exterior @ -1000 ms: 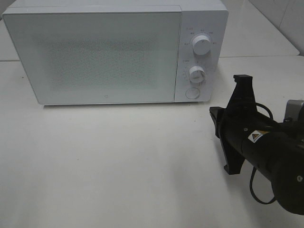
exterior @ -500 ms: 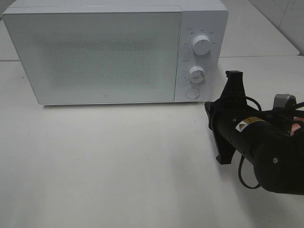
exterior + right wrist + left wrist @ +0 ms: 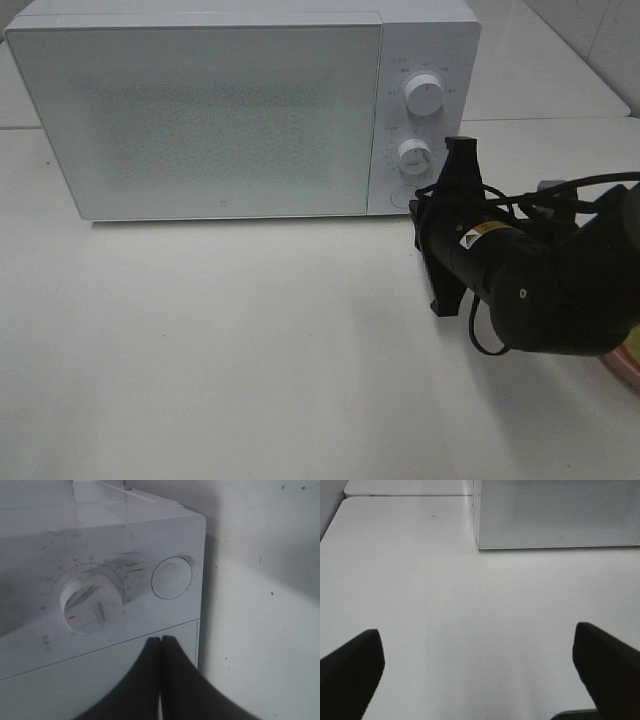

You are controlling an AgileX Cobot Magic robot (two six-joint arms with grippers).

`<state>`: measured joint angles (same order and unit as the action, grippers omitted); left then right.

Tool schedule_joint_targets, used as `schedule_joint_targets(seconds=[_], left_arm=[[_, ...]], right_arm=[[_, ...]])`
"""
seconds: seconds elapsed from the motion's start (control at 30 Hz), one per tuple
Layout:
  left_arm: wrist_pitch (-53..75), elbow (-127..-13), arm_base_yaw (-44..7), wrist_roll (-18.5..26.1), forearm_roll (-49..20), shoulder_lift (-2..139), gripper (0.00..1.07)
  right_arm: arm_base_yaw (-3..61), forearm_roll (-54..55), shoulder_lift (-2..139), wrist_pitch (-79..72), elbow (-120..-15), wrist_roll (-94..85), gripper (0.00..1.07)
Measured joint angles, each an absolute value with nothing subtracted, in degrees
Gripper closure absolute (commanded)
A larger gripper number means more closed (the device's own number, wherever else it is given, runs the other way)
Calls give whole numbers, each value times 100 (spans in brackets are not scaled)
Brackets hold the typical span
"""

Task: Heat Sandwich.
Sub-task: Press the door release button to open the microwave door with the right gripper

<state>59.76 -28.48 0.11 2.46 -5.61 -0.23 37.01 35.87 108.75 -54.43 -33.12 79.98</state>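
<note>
**Microwave shut, nothing heated yet**

The task is at its start. The microwave (image 3: 200,110) stands on the table (image 3: 250,340) with its door (image 3: 200,120) closed, so opening it, putting the food in, closing it and setting the heat all look to be ahead. The sandwich shows only as a yellowish-brown sliver. A curved pink edge, probably the plate (image 3: 628,362), peeks out under the right arm at the table's right side, and the sandwich sits there, mostly hidden by the arm.

The right gripper (image 3: 161,642) has its fingers pressed together with nothing between them. The arm reaches in low from the right, and the tips point at the lower corner of the control panel, just under the round button (image 3: 171,577) beside the lower knob (image 3: 91,600). I judge it is lining up to press that button and release the door; whether it touches the panel I cannot tell.

The left gripper (image 3: 476,640) is spread wide and empty, hanging above bare table in front of the microwave's left corner, well apart from it
</note>
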Motion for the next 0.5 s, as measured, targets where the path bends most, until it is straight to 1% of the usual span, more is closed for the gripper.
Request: schedule_joint_targets(seconds=[0.23, 0.5], left_arm=[[5976, -2848, 11, 246, -561, -23, 10], [5976, -2848, 11, 246, -561, -23, 10]], right_arm=[[3329, 3157, 11224, -5145, -3822, 8102, 107], [3071, 3071, 11602, -4916, -4269, 8188, 107]])
